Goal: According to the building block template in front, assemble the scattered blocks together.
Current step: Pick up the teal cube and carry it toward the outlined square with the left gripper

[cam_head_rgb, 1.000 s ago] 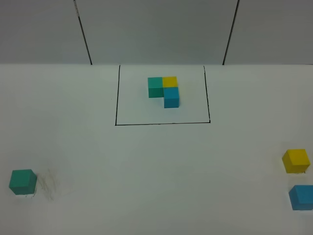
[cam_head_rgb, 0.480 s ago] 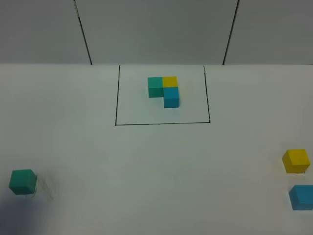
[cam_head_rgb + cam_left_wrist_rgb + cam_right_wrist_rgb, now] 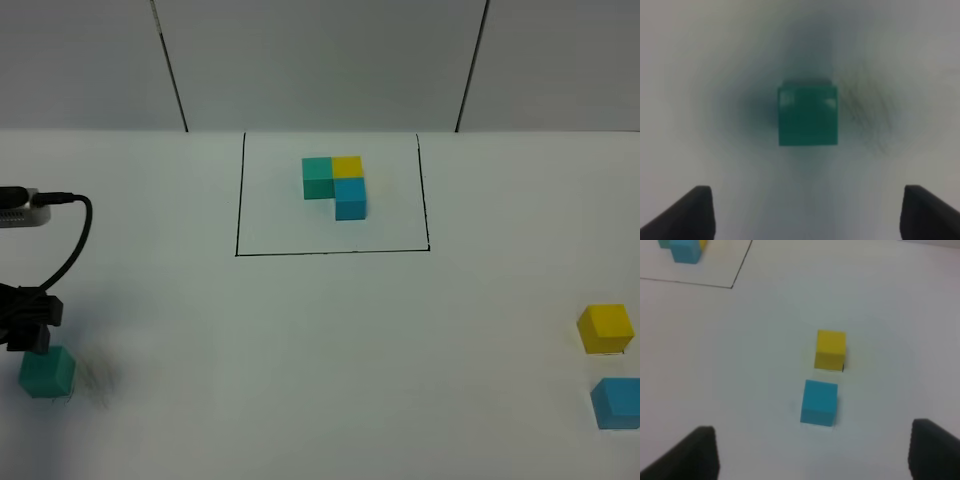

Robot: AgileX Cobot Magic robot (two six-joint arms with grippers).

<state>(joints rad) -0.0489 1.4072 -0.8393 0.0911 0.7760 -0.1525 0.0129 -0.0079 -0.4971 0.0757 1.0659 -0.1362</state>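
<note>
The building block template (image 3: 335,185) is a teal, yellow and blue L inside a black drawn rectangle at the far middle; its blue cube shows in the right wrist view (image 3: 685,251). The scattered teal cube (image 3: 46,372) sits near left. My left gripper (image 3: 28,330) hovers right over it, open; in the left wrist view the cube (image 3: 807,116) lies ahead of the gripper (image 3: 807,215), centred between its fingertips (image 3: 692,212), untouched. The yellow cube (image 3: 605,328) and blue cube (image 3: 615,403) sit near right. My right gripper (image 3: 812,455) is open, short of the blue cube (image 3: 819,402) and yellow cube (image 3: 830,349).
The white table (image 3: 320,340) carries faint dark scuff marks (image 3: 95,375) just right of the teal cube. The left arm's wrist camera and cable (image 3: 40,215) hang over the left edge. A grey panelled wall stands behind the table.
My left arm has come into the exterior view from the left and now hangs over the teal cube. The cubes have not moved.
</note>
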